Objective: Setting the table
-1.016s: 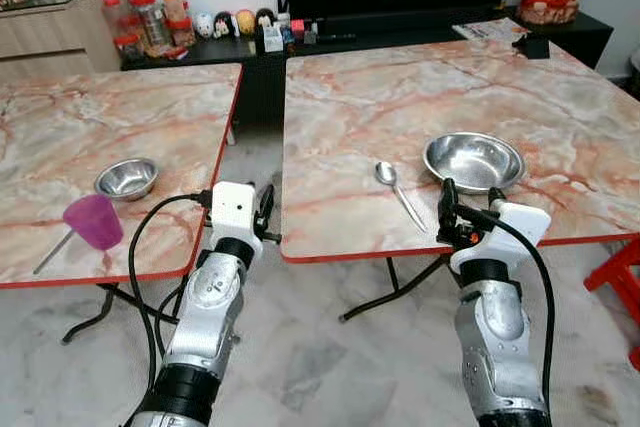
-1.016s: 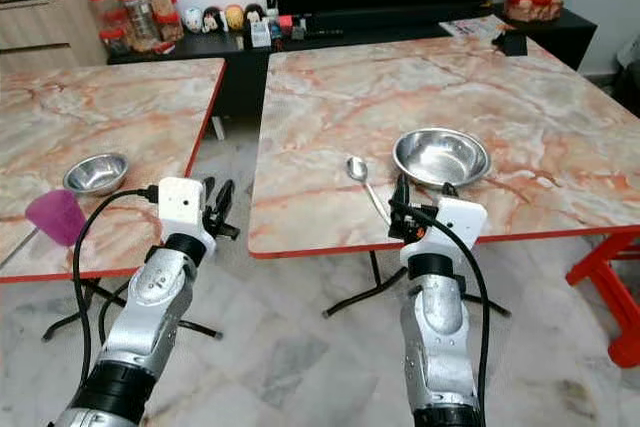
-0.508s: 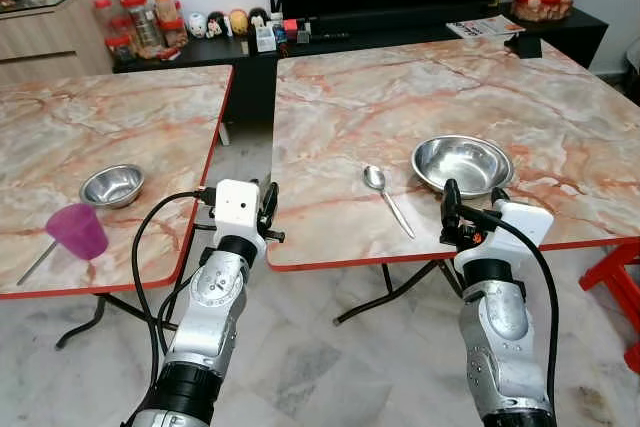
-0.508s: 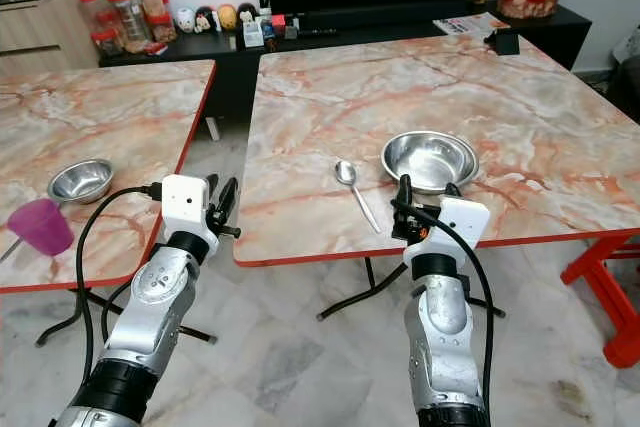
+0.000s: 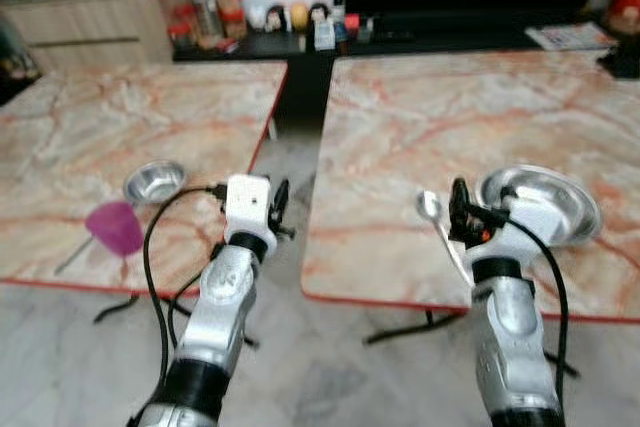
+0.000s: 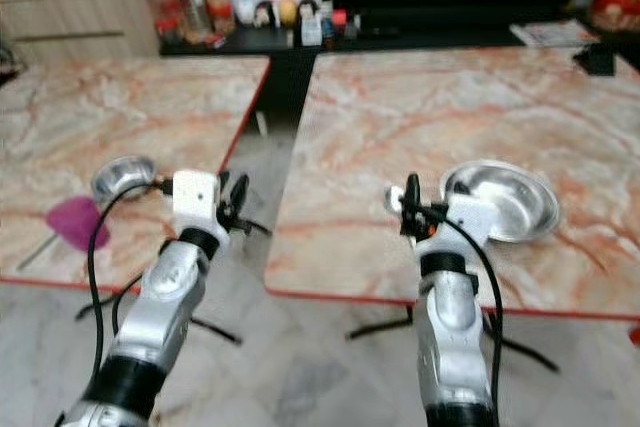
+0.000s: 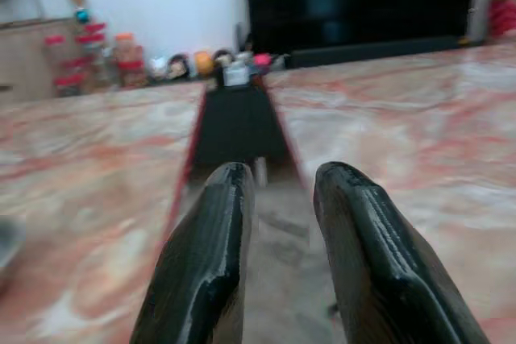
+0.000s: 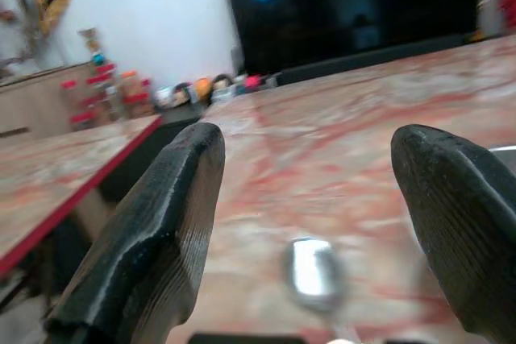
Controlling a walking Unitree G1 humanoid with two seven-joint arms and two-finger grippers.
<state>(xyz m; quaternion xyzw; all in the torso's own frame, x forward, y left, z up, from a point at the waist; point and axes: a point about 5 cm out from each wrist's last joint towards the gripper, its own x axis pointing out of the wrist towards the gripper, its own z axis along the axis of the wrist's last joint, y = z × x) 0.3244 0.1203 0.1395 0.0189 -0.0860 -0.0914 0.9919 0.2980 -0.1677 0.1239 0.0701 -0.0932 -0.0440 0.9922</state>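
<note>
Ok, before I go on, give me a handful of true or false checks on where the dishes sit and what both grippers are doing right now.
1. The spoon lies on the right table, left of the big steel bowl. True.
2. The right gripper is shut on the spoon. False: its fingers are spread wide and hold nothing; the spoon lies on the table beyond them.
3. The purple cup stands on the left table, near the small steel bowl. True.
4. The left gripper holds the purple cup. False: it is empty, pointing along the gap between the tables.
5. The big steel bowl holds food. False: it looks empty.
</note>
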